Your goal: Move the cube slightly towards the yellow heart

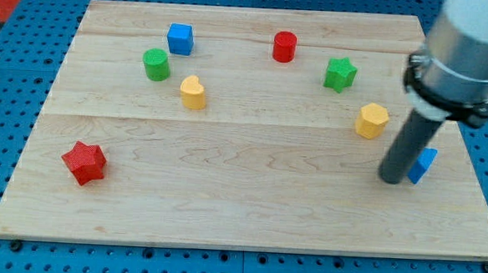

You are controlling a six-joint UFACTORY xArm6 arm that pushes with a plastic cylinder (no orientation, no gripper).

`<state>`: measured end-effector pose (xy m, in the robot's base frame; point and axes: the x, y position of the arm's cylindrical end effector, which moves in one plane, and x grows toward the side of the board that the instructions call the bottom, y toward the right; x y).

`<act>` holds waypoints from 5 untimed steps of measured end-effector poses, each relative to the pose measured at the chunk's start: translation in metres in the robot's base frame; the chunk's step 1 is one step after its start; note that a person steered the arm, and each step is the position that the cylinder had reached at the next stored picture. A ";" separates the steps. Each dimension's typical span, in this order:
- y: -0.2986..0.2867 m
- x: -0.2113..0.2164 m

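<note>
While my tip (391, 179) meets wood, blue cube (180, 39) sits apart

You're looking at an evenly, brightly lit desk (241, 195); the pale wood shows no hot glare. Shadows are soft and short: the red star (84, 162) drops a faint dark edge at its base, and so does the yellow heart (193, 93). The arm's grey housing (470, 48) at the view's right is large and slightly soft, out of focus. The blocks look a little grainy and jagged at their edges. The board's edges narrow toward the view's top.
</note>
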<state>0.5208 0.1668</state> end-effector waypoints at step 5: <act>-0.094 -0.086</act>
<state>0.4350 0.0728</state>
